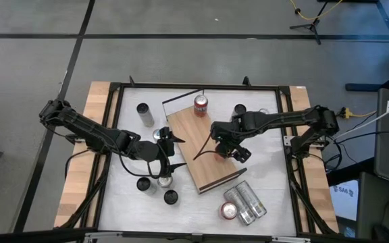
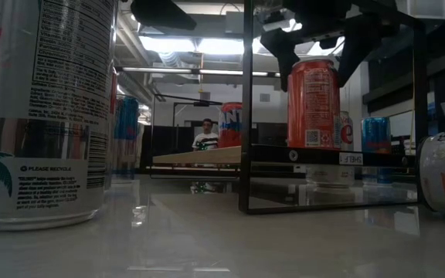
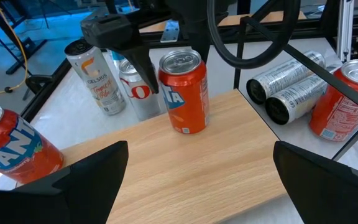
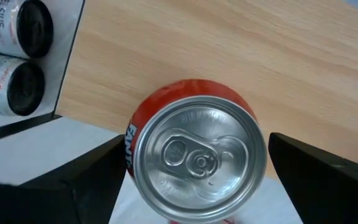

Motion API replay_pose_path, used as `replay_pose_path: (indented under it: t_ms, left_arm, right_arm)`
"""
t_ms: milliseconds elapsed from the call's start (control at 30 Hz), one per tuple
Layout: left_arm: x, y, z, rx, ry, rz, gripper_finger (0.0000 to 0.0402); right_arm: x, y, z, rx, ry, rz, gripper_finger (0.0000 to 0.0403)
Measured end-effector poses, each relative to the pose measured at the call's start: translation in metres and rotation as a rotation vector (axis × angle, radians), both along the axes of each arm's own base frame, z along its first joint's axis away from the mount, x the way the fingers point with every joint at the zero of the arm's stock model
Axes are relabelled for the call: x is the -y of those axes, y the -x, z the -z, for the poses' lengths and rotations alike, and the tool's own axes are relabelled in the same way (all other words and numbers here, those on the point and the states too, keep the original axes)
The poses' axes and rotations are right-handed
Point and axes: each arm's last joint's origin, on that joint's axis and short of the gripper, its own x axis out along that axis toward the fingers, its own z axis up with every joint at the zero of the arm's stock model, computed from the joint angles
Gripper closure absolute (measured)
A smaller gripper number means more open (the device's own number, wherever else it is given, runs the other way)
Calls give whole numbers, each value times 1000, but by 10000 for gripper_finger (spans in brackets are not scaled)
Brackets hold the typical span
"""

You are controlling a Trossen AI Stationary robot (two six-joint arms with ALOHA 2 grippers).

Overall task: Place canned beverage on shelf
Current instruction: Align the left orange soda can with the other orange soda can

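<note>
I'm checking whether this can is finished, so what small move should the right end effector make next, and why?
Probably lift the right end effector straight up. The orange aluminium soda can already stands upright on the light-brown wooden shelf board. The open fingers flank it with a gap on each side, so it looks released.

I work in a robotics lab: my white table point(image 1: 134, 145) stands in a black metal frame on a grey hard floor, yellow cables point(image 1: 309, 12) and a stand's legs point(image 1: 310, 27) lie nearby, and exposed ceiling pipes point(image 2: 184, 71) run overhead.
</note>
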Motion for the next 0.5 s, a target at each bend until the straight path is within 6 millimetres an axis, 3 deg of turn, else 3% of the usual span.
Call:
replay_pose_path:
  t_ms: [500]
  left_arm:
    - [0, 0, 0, 0, 0, 0, 5]
  right_arm:
    - [0, 0, 0, -13, -36, 143, 24]
